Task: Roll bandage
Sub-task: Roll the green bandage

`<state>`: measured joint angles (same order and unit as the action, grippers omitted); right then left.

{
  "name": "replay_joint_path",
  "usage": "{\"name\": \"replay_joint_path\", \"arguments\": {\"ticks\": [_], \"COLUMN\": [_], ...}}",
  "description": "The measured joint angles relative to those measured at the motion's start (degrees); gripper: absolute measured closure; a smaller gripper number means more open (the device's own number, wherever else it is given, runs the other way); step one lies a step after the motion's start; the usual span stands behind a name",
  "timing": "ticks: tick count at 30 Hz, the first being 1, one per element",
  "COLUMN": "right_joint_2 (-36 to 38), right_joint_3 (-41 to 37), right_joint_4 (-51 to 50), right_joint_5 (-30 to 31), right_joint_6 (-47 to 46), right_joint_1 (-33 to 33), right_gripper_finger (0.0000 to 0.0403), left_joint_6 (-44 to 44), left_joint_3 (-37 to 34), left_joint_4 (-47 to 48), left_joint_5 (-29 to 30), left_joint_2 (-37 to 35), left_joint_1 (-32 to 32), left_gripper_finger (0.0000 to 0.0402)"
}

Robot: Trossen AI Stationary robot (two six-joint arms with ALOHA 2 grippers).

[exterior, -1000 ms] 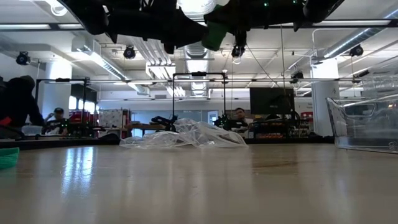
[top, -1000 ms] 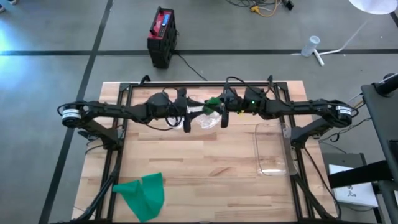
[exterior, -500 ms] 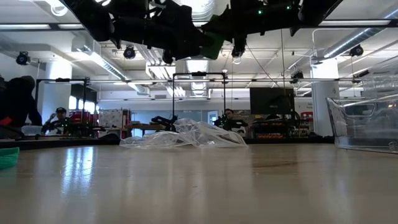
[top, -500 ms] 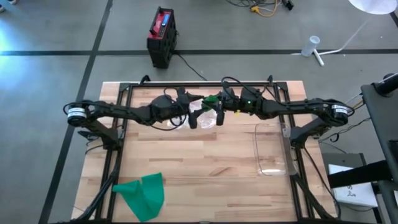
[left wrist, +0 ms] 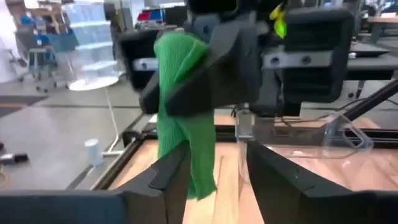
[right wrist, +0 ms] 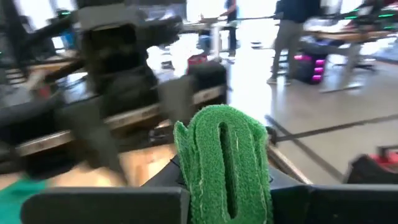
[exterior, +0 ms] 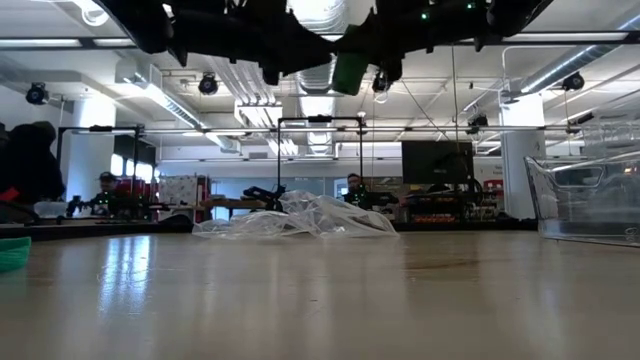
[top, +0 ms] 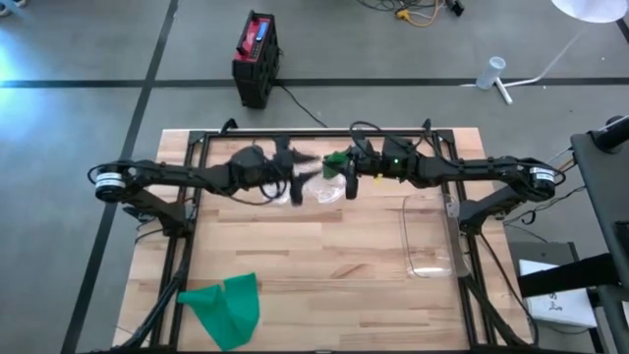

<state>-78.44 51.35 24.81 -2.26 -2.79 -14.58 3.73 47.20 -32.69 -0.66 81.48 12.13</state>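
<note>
Two arms stretch level, meeting high over the bench (top: 324, 256); right claw (top: 341, 163) pinches the bandage (right wrist: 225, 163), left claw (top: 295, 183) spread, facing it.

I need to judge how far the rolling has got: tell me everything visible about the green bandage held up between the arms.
The green bandage is a knitted-looking fabric strip, folded into a flattened loop of several layers with a slot through its middle. The right tool is shut on it, holding it in the air above the table, over the crumpled clear plastic. A loose tail hangs down. The left tool faces it closely; contact cannot be told.
</note>
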Motion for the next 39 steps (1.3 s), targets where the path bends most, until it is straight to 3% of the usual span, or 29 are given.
{"name": "replay_joint_path", "arguments": {"ticks": [6, 12, 17, 21, 26, 33, 39], "right_joint_2": [-0.3, -0.3, -0.3, -0.3, 0.0, 0.9, 4.3], "right_joint_3": [0.0, 0.0, 0.0, 0.0, 0.0, 0.1, 0.0], "right_joint_4": [-0.9, -0.5, -0.5, -0.7, -1.3, -3.0, -7.9], "right_joint_5": [3.3, 4.0, 2.9, 1.5, -2.0, -8.4, -9.7], "right_joint_6": [-0.4, -0.6, 0.1, 0.4, 0.2, 0.2, 1.7], "right_joint_1": [-0.4, -0.4, -0.5, -0.5, -0.4, -0.5, -0.3], "right_gripper_finger": [0.0360, 0.0360, 0.0360, 0.0360, 0.0360, 0.0360, 0.0360], "left_joint_6": [-2.2, -3.0, -0.1, 2.8, 3.1, 1.4, 3.0], "left_joint_3": [0.3, 3.0, 5.7, 6.7, 7.5, 8.2, 7.8], "left_joint_4": [-1.6, -0.5, 1.2, 1.7, 1.9, 3.1, 10.1], "left_joint_5": [-0.4, 9.0, 20.7, 21.9, 13.8, 11.8, 9.4], "left_joint_2": [3.7, 7.6, 9.7, 9.9, 9.9, 10.1, 6.3], "left_joint_1": [-0.8, -0.3, -0.5, -0.4, -0.3, -0.6, -2.3], "left_gripper_finger": [0.0250, 0.0202, 0.0163, 0.0153, 0.0203, 0.0374, 0.0354]}}
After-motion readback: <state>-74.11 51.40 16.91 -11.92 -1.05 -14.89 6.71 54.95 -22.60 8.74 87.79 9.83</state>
